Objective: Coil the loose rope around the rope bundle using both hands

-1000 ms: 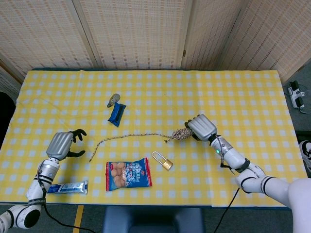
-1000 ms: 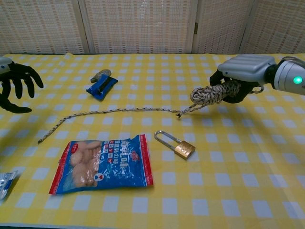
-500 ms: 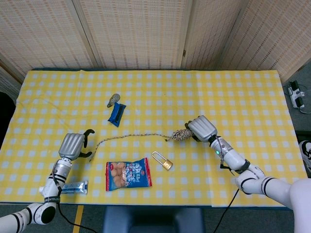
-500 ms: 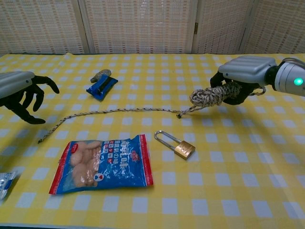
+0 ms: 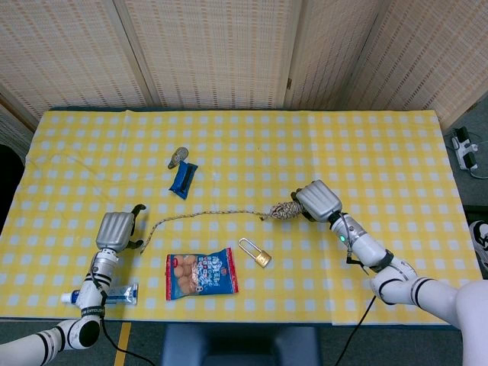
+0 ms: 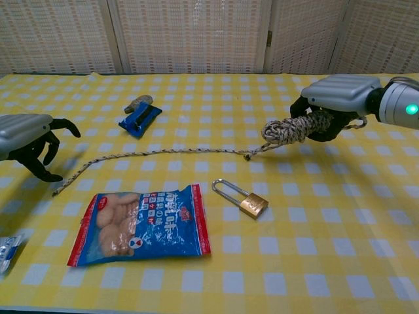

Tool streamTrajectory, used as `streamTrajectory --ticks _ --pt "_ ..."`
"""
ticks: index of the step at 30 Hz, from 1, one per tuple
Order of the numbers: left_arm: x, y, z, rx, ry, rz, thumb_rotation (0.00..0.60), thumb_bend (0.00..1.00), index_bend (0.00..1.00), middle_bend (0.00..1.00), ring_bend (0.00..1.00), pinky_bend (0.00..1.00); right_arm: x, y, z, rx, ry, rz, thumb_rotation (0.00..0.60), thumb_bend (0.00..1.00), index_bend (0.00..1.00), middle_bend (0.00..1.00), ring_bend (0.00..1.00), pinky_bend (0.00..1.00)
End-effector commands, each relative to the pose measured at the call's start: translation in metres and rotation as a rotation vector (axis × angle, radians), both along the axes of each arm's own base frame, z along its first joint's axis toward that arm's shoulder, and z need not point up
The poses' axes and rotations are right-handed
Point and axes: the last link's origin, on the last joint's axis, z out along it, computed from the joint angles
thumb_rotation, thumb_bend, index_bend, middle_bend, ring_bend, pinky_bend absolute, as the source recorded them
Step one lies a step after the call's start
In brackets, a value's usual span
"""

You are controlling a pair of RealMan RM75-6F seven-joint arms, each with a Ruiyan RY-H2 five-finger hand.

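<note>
My right hand [image 6: 334,104] [image 5: 318,200] grips the rope bundle [image 6: 291,128] [image 5: 285,210], a small coil of speckled tan cord held just above the yellow checked table. From the bundle the loose rope [image 6: 157,153] [image 5: 200,216] trails left across the cloth and ends near my left hand. My left hand [image 6: 29,140] [image 5: 117,230] hovers at the table's left, fingers spread and curled downward, holding nothing, a short way left of the rope's free end [image 6: 57,191].
A snack bag [image 6: 141,222] [image 5: 201,274] lies just below the rope and a brass padlock [image 6: 245,198] [image 5: 258,252] sits to its right. A blue packet [image 6: 140,118] and a grey object [image 6: 139,102] lie behind the rope. A tube [image 5: 107,294] rests at the near left edge.
My left hand has moved right and down towards the rope's free end. The right hand and bundle have stayed in place.
</note>
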Motion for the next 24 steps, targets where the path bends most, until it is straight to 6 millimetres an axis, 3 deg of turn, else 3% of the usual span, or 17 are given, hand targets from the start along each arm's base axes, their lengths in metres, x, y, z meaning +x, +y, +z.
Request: streamTrajectory --ticks 1,12,24 --pt "0.002 -0.002 -0.001 -0.012 -0.061 0.026 0.6 0.19 0.27 0.73 0.73 0.78 -0.001 0.0 0.0 -0.001 0.002 -0.002 0.6 0.53 0.65 0.53 0.59 0.53" --pt "0.019 -0.001 -0.005 -0.028 -0.135 0.028 0.6 0.19 0.27 0.73 0.73 0.78 -0.003 0.001 0.0 -0.002 0.003 -0.006 0.6 0.53 0.65 0.53 0.6 0.53" --pt "0.012 0.004 -0.016 -0.007 -0.05 0.071 0.6 0.2 0.3 0.73 0.73 0.78 -0.005 0.001 0.0 -0.002 0.006 -0.011 0.6 0.53 0.65 0.53 0.6 0.54"
